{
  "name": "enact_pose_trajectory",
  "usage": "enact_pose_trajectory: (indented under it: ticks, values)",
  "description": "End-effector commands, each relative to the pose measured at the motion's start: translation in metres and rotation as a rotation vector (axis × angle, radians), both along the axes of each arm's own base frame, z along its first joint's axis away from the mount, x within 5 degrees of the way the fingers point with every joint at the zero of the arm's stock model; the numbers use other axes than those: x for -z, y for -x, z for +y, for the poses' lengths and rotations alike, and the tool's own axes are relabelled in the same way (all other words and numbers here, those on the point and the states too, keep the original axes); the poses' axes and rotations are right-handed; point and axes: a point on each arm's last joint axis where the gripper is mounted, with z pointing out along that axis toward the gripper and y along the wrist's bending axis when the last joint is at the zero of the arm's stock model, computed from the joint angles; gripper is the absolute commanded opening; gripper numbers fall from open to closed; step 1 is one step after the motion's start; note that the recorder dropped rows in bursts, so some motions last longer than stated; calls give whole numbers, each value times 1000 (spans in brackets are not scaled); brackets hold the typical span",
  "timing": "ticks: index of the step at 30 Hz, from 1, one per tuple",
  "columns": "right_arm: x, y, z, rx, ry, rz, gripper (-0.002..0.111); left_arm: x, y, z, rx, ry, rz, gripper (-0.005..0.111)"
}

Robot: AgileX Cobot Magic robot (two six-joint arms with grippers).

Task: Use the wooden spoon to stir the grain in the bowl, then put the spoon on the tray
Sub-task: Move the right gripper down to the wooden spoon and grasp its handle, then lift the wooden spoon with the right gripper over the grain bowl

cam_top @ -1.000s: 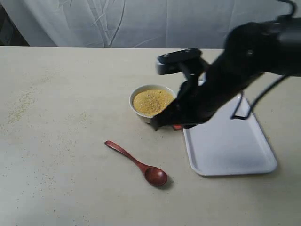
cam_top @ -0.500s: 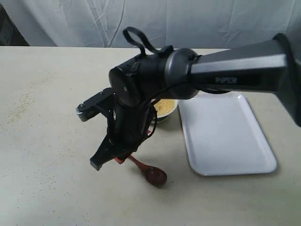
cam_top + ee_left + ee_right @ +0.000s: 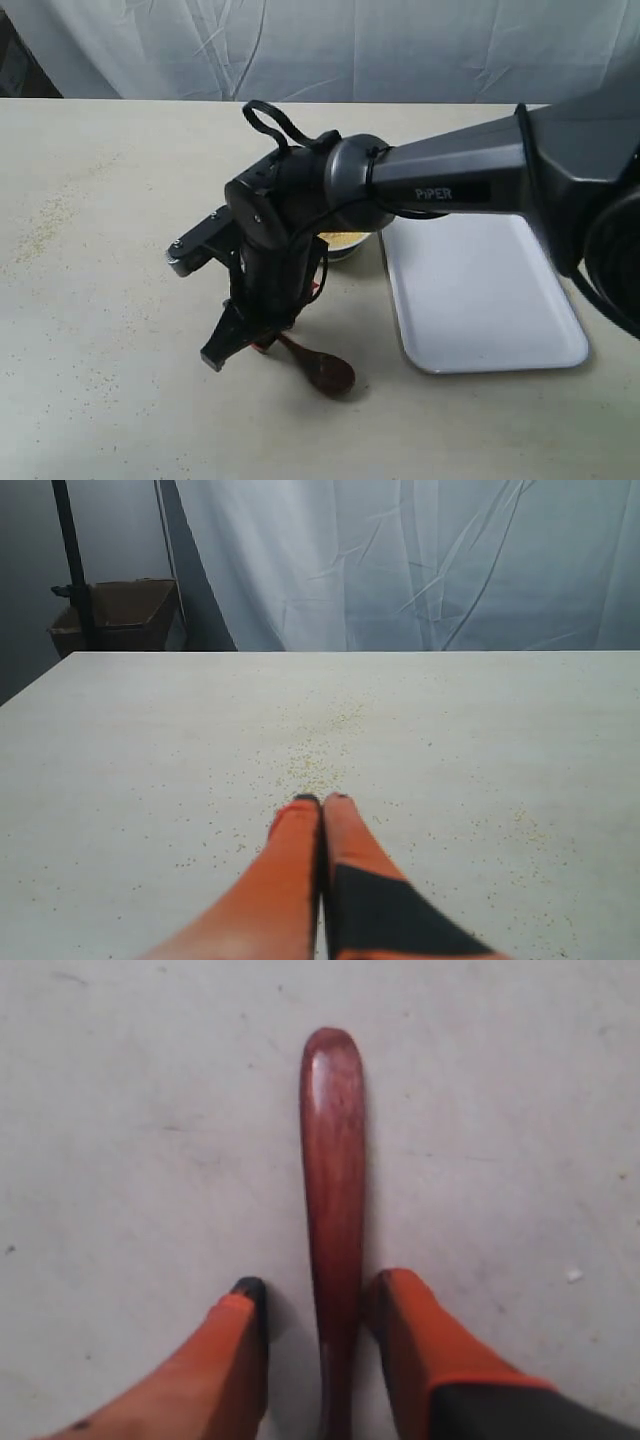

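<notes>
Right tool (image 3: 315, 1290): set low over the table (image 3: 100, 300), with the fingers narrowly parted, one on each side of the wooden spoon (image 3: 333, 1160). A thin gap is seen on at least one side, so the handle is judged not yet gripped.
Reason for pose: the handle is straddled across its width, so that closing would pinch the slim shaft. The head is left free for stirring.
Left tool (image 3: 320, 802): the fingers are pressed together with nothing between them. It is held over bare table, apart from the work.
Wooden spoon, location: flat on the table in front of the bowl (image 3: 345, 250), and well apart from the tray (image 3: 480, 300).
Grain (image 3: 345, 238): only a yellow sliver is seen in the bowl, behind the arm. It is judged unstirred.
Tray: beside the bowl, with nothing on it.
Right wrist view only: the finger-to-handle alignment and the gap are shown. The head of the spoon is out of frame.
Exterior view only: the head of the spoon, the bowl and the tray are shown. The fingertips are largely hidden by the arm.
Left wrist view: stray specks scattered on the table are shown.
Step in hand: grasping of the spoon is judged to be the step under way. Stirring and placing remain to be done.
</notes>
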Motion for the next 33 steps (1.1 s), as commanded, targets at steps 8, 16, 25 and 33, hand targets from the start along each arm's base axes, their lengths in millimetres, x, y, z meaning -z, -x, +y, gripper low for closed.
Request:
enact_pose_trajectory:
  ticks: [8,16,25,33]
  values:
    - [-62,-10,-21,196,-58,-42,0,0,0,0,-2,0,-3,0]
    - [-133,-46,-107,539,-130,-95,0,0,0,0,-2,0,-3,0]
    - [-119,-99,-179,1061,-594,-219,0,0,0,0,-2,0,-3,0]
    - [-91,-109,-145,1069,-858,-365,0,0,0,0,-2,0,-3,0]
